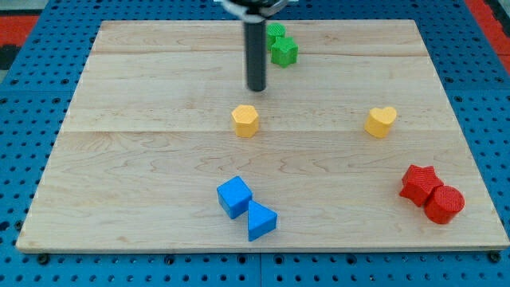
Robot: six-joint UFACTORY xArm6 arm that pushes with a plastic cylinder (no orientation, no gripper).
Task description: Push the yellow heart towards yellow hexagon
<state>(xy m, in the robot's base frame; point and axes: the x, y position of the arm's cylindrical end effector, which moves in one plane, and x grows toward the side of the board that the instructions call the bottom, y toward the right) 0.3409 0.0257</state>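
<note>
The yellow heart [382, 121] lies on the wooden board toward the view's right. The yellow hexagon [245, 120] lies near the board's middle, level with the heart and well to its left. My rod comes down from the view's top, and my tip [256, 88] rests on the board just above the hexagon, a little to its right, with a small gap between them. The tip is far to the left of the heart.
Two green blocks [280, 45] sit together at the top, just right of the rod. A blue cube [234, 196] and a blue triangle [260, 221] touch at the bottom middle. A red star [419, 182] and a red cylinder [444, 203] touch at the bottom right.
</note>
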